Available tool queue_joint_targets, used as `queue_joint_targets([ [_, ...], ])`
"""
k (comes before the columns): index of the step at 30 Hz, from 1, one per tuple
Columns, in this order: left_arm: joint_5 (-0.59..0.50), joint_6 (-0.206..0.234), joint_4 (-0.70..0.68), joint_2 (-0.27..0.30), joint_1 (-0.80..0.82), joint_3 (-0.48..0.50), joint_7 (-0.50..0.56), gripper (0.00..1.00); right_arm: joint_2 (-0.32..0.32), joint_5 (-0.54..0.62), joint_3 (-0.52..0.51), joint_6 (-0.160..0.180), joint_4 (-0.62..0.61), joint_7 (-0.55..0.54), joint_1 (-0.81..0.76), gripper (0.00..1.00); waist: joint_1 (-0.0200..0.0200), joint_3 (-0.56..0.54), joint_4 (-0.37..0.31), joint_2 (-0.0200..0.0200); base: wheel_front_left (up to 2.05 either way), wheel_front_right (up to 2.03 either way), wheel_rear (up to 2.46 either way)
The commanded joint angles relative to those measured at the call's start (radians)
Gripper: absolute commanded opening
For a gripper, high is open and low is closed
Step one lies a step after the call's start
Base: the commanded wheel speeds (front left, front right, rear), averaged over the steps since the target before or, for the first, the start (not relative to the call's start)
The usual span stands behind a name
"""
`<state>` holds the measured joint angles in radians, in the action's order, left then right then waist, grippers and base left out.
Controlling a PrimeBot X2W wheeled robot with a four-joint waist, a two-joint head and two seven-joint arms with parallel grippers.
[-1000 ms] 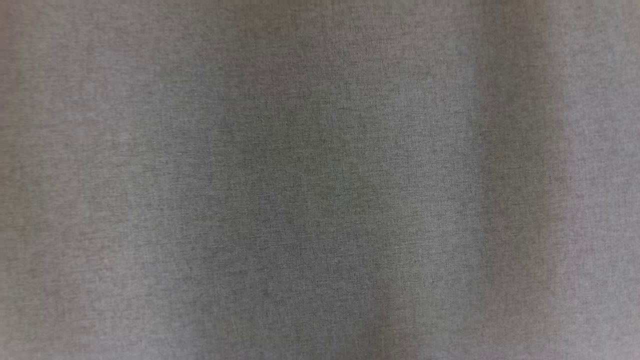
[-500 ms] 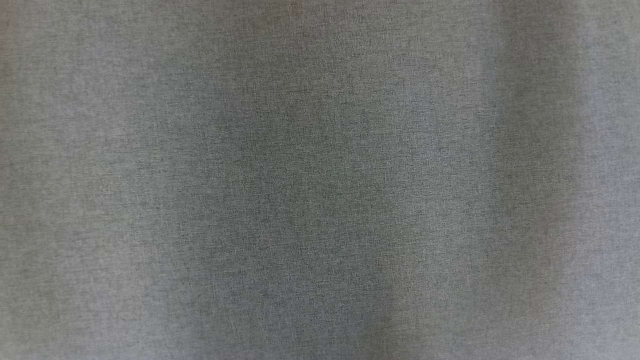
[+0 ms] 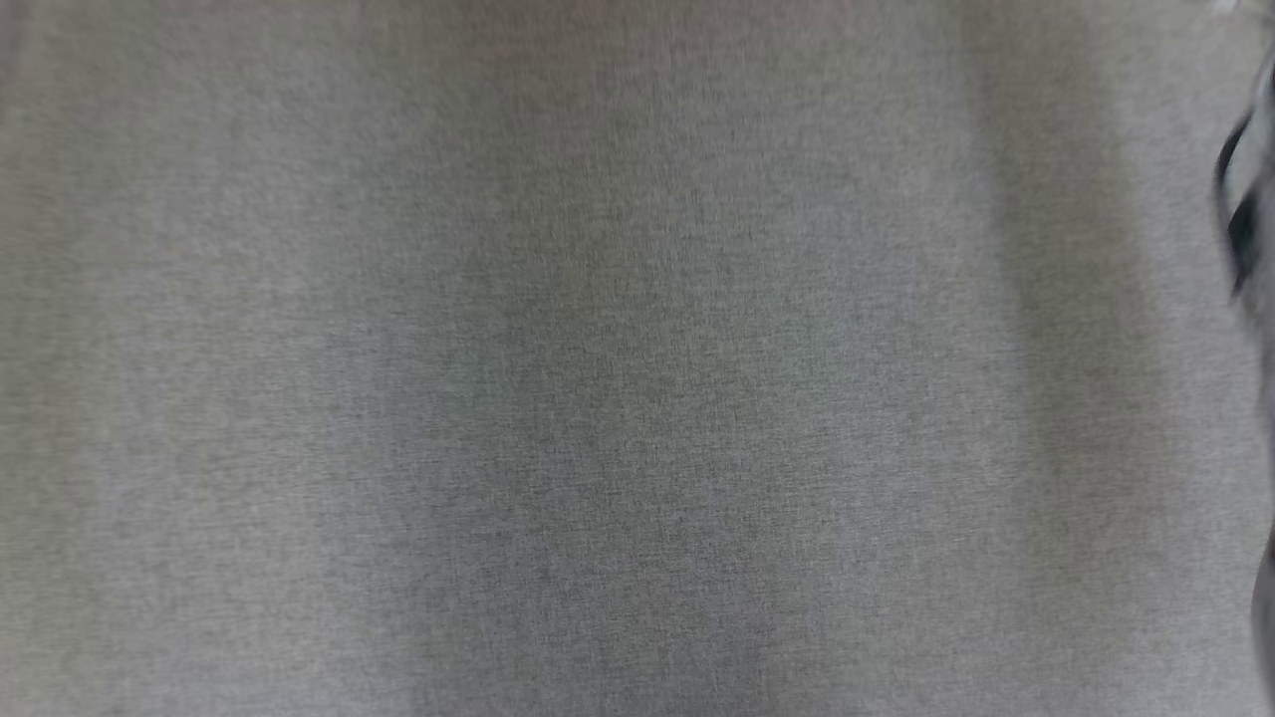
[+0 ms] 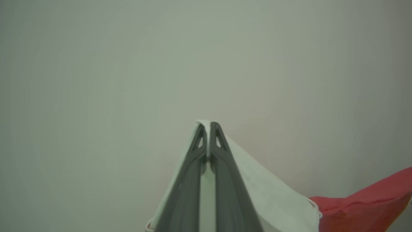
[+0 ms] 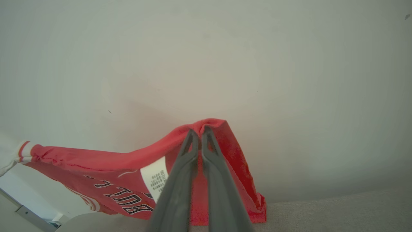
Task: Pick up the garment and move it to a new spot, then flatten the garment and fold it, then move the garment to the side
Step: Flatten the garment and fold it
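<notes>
Left gripper [image 4: 208, 124] is pinched tight on a white edge of the garment [image 4: 267, 193], and right gripper [image 5: 199, 130] is pinched tight on a red fold of it; the cloth hangs slung between the two, and whether its lower hem touches the grey woven surface [image 5: 338, 209] is unclear. Long axis runs gripper to gripper: from the right one the red body, lettering [image 5: 124, 196] and white label [image 5: 154, 175] trail toward that view's left, so neither arm is nearer, and laying it flat likely calls for both lowering together, spread apart. Plain pale wall [image 5: 206, 58] behind; a dark blur [image 3: 1240, 219] at the head view's right edge, unidentifiable.
</notes>
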<state>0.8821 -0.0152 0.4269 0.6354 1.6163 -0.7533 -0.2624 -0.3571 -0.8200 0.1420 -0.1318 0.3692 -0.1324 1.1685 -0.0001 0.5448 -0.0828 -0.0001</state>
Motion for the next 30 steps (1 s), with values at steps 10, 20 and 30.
queue_joint_targets([
  [10, 0.009, 0.205, -0.474, 0.082, -0.671, 0.13, -0.002, 0.0, -0.031, -0.052, -0.075, 0.002, -0.27, 0.006, -0.547, 0.0, 0.0001, -0.147, 0.047, 0.0001, 0.0, 0.0, 0.0],
  [20, -0.018, 0.269, -0.643, 0.027, -1.122, 0.215, -0.002, 0.0, 0.005, -0.069, -0.14, 0.002, -0.334, 0.056, -0.87, 0.0, 0.0001, -0.222, 0.08, 0.0001, 0.0, 0.0, 0.0],
  [30, -0.05, 0.23, -0.611, -0.155, -1.525, 0.291, -0.002, 0.0, -0.005, -0.033, -0.111, 0.002, -0.305, 0.098, -1.096, 0.0, 0.0001, -0.297, 0.085, 0.0001, 0.0, 0.0, 0.0],
])
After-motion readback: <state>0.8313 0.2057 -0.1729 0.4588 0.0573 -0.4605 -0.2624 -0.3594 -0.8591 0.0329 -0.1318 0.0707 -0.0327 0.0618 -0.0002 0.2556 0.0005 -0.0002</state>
